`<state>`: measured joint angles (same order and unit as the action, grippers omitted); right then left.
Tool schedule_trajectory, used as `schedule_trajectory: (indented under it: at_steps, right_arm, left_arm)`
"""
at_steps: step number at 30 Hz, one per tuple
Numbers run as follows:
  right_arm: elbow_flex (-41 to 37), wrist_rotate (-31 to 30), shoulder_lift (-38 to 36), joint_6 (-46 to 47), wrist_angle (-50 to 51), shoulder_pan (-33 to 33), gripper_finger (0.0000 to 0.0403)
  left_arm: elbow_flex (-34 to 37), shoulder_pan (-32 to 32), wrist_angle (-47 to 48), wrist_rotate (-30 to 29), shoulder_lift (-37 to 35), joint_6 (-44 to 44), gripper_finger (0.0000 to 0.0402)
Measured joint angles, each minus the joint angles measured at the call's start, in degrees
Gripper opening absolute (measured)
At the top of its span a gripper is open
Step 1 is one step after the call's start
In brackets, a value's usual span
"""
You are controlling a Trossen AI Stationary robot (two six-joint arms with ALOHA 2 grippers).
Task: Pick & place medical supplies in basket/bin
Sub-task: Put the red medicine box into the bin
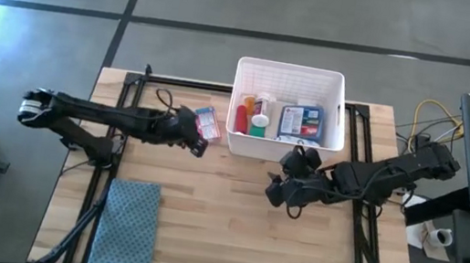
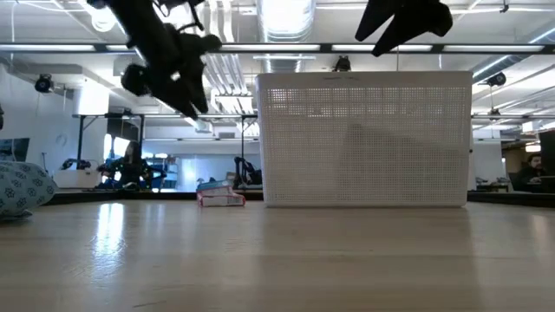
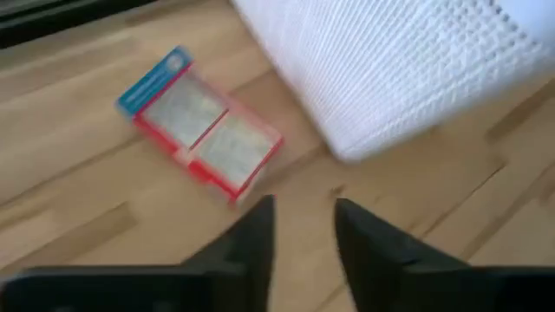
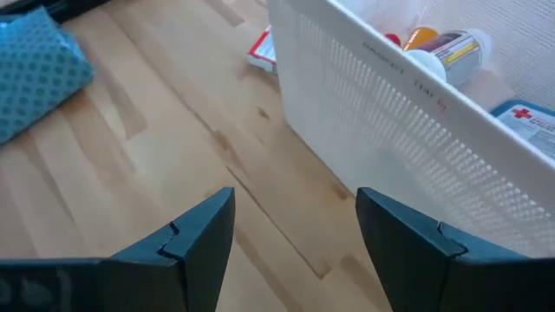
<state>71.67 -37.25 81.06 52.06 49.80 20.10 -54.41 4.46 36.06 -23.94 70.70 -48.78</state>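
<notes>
Pale wooden table (image 1: 223,213) carries one flat red-white-blue box (image 3: 201,135) just beside the white perforated plastic bin (image 1: 291,75), likely light, stiff and best pinched across its narrow edges by the empty, narrowly parted left pincer (image 3: 301,227).

Almost nothing here can be read.

You get one clear sign: a red cross on the white corner of the blue first-aid packet (image 4: 526,121), at the right edge of the right wrist view inside the white bin (image 4: 416,130). The lines of print beside it are too small to make out. The label on the orange vial (image 4: 447,48) and the face of the red-white small box (image 3: 201,126), upper left in the left wrist view, carry print you cannot read.
</notes>
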Motion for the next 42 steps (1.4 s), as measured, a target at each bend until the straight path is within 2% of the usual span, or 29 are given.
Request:
schedule_trajectory:
  at_steps: [3, 5, 12, 20, 25, 32, 37, 39, 42]
  right_arm:
    - [0.1, 0.2, 0.0, 0.0, -0.9, -0.6, 0.0231]
    - [0.1, 0.6, 0.0, 0.4, -1.2, -0.7, 0.0231]
    - [0.1, 3.6, 0.0, 3.7, -1.3, -0.8, 0.0231]
    - [0.1, 4.8, 0.0, 5.0, -1.2, -0.7, 0.0231]
    - [0.1, 5.5, 0.0, 6.1, -1.1, -0.7, 0.0231]
    - [0.0, 5.6, 0.0, 5.7, -0.7, -0.7, 0.0231]
    - [-0.1, 5.6, 0.0, 3.8, -0.7, -0.7, 0.0231]
    - [0.0, 5.6, 0.0, 3.2, -0.8, -0.7, 0.0231]
    - [-0.1, 5.6, 0.0, 2.3, -0.8, -0.7, 0.0231]
  left_arm:
    - [4.6, 1.7, -11.6, -0.1, 0.7, 4.2, 0.0038]
    - [5.9, 3.4, -16.0, -0.1, 2.5, 7.2, 0.0011]
    - [6.6, 9.4, -19.6, -1.9, 10.9, 9.3, 0.0011]
    - [4.2, 11.0, -21.6, -1.2, 20.8, 13.1, 0.0011]
    - [3.8, 9.8, -20.9, 6.5, 24.4, 10.4, 0.0011]
    - [3.9, 4.0, -18.6, 13.8, 23.9, 3.7, 0.0011]
    - [4.0, -2.2, -18.3, 28.2, 22.8, -4.2, 0.0011]
    - [3.9, -5.6, -20.5, 32.6, 21.9, -7.0, 0.0011]
    - [3.7, -9.3, -30.2, 37.2, 19.3, -8.7, 0.0011]
